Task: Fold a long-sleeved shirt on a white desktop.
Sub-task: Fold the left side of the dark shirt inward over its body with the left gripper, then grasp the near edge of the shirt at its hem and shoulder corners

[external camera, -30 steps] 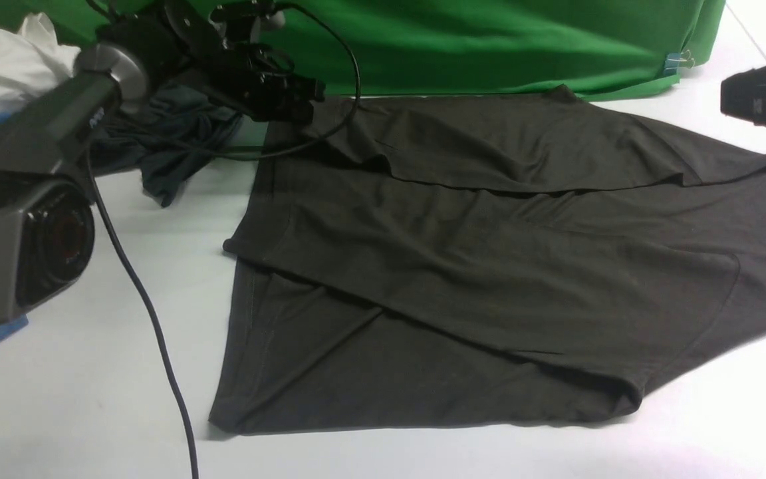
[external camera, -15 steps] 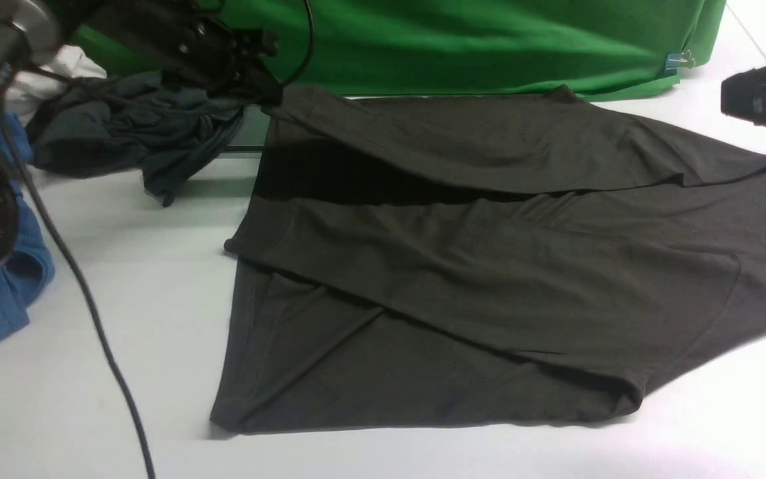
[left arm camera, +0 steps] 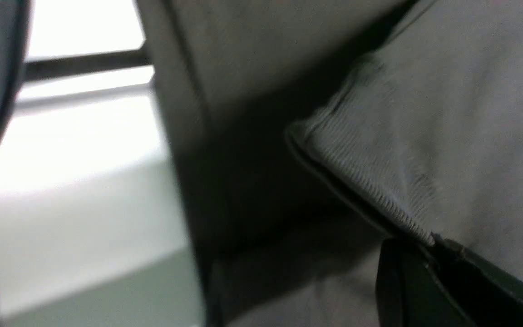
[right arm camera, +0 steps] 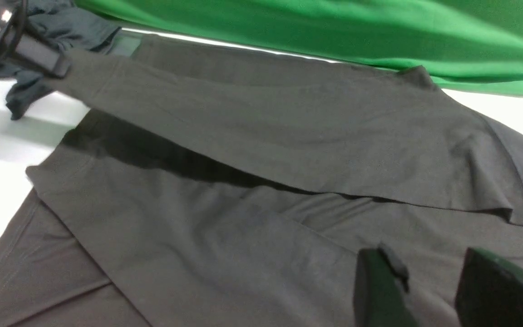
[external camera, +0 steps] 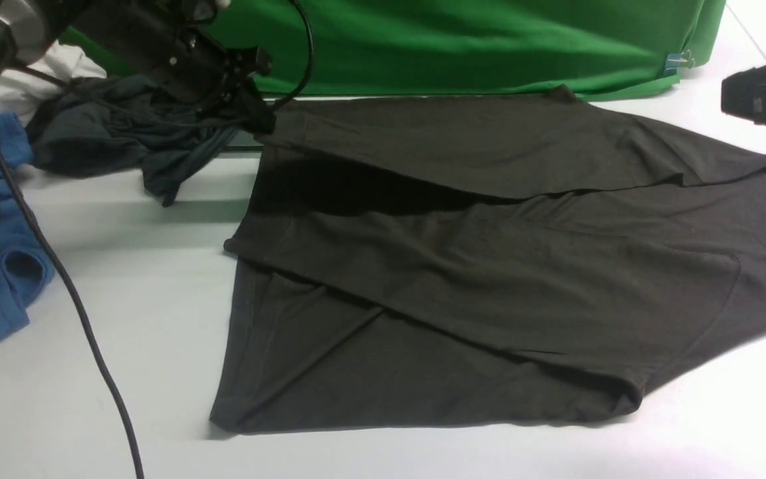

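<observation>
Cuff (left arm camera: pixel 370 172), ribbed, of thin matte long-sleeved shirt (external camera: pixel 489 266), pinched by left gripper (external camera: pixel 262 120), now farther left; right gripper (right arm camera: pixel 427 277) parted, empty.

Far sleeve end of the long-sleeved shirt (external camera: pixel 489 279) in the tight left pincer (external camera: pixel 260 117), above the white desktop (external camera: pixel 124 279)

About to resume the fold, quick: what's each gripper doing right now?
Left gripper: closed, pinching the long-sleeved shirt at a ribbed edge.
Right gripper: open, holding nothing.
</observation>
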Available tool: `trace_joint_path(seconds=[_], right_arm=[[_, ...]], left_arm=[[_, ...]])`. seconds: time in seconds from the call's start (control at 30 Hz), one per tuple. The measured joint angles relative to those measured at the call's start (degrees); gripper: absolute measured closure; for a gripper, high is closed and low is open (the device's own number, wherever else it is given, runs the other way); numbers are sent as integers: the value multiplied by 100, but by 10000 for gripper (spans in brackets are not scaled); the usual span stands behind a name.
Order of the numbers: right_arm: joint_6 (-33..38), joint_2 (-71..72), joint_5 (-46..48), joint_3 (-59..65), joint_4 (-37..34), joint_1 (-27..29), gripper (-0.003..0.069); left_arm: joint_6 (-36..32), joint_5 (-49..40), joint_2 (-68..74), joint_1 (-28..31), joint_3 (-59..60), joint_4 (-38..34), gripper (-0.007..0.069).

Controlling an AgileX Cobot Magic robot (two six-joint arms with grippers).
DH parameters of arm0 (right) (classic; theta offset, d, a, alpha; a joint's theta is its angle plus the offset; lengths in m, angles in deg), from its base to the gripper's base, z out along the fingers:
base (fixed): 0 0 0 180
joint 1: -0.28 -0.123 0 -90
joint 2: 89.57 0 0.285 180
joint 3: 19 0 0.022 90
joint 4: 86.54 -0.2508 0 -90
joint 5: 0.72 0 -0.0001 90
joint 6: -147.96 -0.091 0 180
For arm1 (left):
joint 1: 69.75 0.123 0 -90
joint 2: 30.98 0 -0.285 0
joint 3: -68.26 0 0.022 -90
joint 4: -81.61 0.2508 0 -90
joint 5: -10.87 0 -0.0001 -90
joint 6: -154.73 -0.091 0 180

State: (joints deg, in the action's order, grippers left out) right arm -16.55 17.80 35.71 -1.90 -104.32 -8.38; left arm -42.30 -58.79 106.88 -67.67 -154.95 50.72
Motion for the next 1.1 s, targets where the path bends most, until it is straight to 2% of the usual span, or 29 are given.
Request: trace_joint_path(seconds=[0.17,0.37,0.53,0.63,0.67,0.7,0.73,0.87,0.97,1.03,1.07,1.1], right_arm=[[0,0,0,0,0,0,417],[0,0,0,0,0,0,417],[24,0,-5,0,0,0,417],[77,0,0,0,12,0,417],[84,0,2,0,12,0,417],[104,0,26,0,18,0,417],[104,0,48,0,18,0,417],[129,0,321,0,23,0,417],[104,9,411,37,16,0,417],[69,39,360,211,0,0,417],[68,50,356,235,0,0,417],[40,72,357,396,0,0,417]], left_arm=[[-45,46,-698,0,1184,223,589],[-86,839,-1246,-127,2516,271,589],[-67,1463,-1158,-325,3160,698,562],[70,1421,-1175,-437,3229,1102,476],[83,1415,-1180,-437,3229,1119,469],[264,1299,-1273,-448,3229,1258,402],[285,1280,-1303,-448,3229,1304,393],[888,598,-1833,-448,3343,1931,204],[1005,399,-2284,-448,3815,2038,108],[1054,584,-2712,-448,4550,1995,44],[1051,584,-2753,-448,4550,1985,44],[1108,828,-3029,-448,5046,1875,24]])
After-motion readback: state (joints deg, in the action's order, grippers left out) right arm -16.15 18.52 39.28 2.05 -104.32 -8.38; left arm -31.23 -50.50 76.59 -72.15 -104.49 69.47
